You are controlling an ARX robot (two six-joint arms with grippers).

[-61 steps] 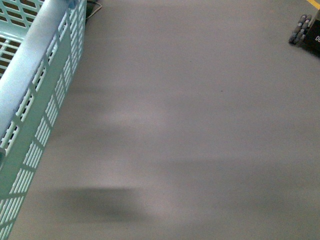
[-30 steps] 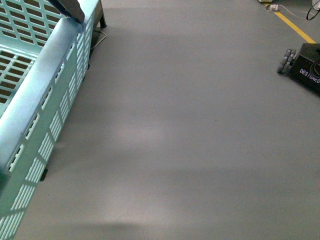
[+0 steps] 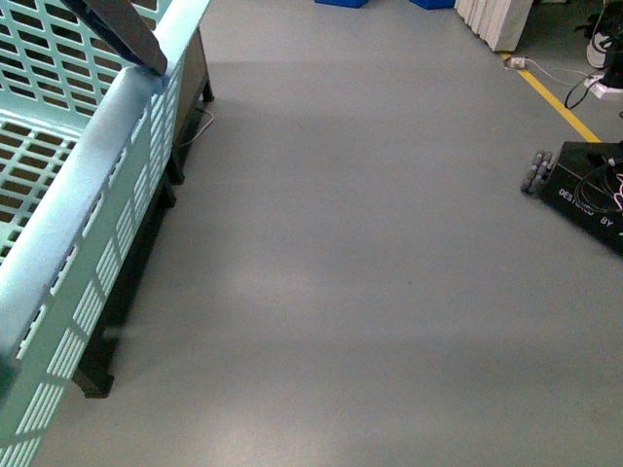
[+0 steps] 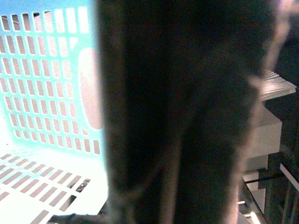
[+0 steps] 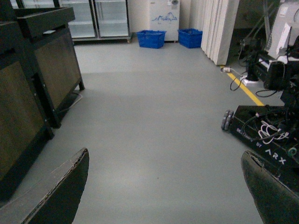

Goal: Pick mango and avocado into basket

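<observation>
The front view has swung upward within the last second. Around the bare floor beside the basket (image 3: 88, 195), a dark cabinet (image 3: 190, 88) and a black wheeled robot base (image 3: 584, 185) now show more fully. This suggests the robot is travelling, not yet picking. No mango or avocado appears anywhere. The right pincer (image 5: 164, 158) is spread wide and empty, with grey floor ahead of it. The basket's long rim runs away from the robot, on that pincer's left. Its slotted wall stands close before the left pincer, whose state cannot be told behind a dark blur (image 4: 182, 116).
</observation>
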